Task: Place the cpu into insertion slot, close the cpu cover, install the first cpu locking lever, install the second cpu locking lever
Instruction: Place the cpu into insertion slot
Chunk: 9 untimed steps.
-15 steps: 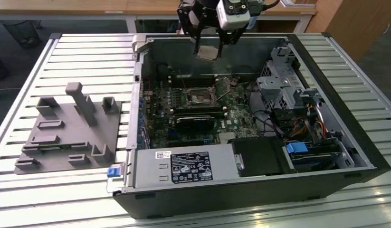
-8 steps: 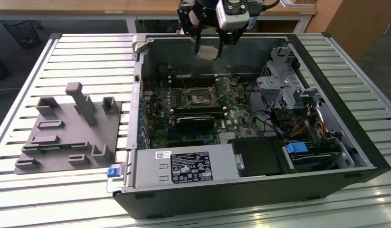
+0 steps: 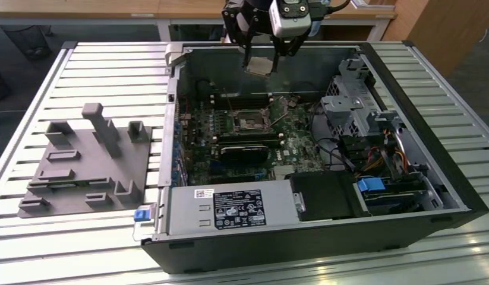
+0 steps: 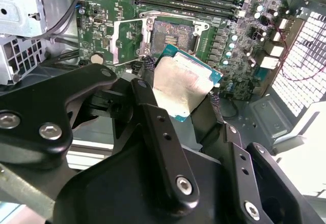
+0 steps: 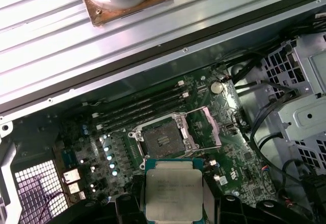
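Observation:
My gripper (image 3: pixel 262 61) hangs above the open computer case, over its far wall, shut on the cpu (image 3: pixel 260 66). In both wrist views the cpu (image 4: pixel 181 85) (image 5: pixel 173 193) is a square silver chip pinched at two opposite edges by the black fingers (image 4: pixel 147 99). The insertion slot (image 3: pixel 251 120) (image 4: pixel 171 34) (image 5: pixel 163 140) lies on the green board below, dark, uncovered and with nothing in it. The cpu cover (image 4: pixel 126 42) (image 5: pixel 205 127) is swung open to one side of the slot. The cpu is well above the slot and apart from it.
Long memory slots (image 5: pixel 140 109) run beside the slot. A black block (image 3: pixel 244 153) sits on the board nearer the case front. A drive cage (image 3: pixel 355 107) and cables (image 3: pixel 383 160) fill the exterior view's right. A grey fixture plate (image 3: pixel 85 163) lies on the slatted table (image 3: pixel 109 71).

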Each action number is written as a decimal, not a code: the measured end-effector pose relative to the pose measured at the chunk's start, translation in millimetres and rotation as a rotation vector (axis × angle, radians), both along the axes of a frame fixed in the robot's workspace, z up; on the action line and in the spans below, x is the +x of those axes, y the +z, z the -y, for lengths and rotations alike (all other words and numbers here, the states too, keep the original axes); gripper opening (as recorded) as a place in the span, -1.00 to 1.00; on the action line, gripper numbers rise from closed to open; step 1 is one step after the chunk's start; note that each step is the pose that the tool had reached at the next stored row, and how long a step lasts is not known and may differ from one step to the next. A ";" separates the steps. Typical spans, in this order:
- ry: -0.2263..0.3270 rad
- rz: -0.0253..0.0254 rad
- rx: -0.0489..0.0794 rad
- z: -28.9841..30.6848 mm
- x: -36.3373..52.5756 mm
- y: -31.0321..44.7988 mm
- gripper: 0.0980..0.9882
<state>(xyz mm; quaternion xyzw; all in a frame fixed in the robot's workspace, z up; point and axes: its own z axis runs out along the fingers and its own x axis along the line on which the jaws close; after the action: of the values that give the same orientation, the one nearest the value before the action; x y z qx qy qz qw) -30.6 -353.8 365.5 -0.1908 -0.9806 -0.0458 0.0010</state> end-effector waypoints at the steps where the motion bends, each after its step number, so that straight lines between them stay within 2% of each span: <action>1: -0.002 0.0000 0.000 0.0 0.0 0.0 0.00; 9: -0.022 0.0000 0.000 0.0 0.0 0.0 0.00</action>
<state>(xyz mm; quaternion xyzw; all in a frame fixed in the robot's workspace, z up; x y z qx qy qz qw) -30.6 -353.8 365.5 -0.2017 -0.9784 -0.0457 0.0005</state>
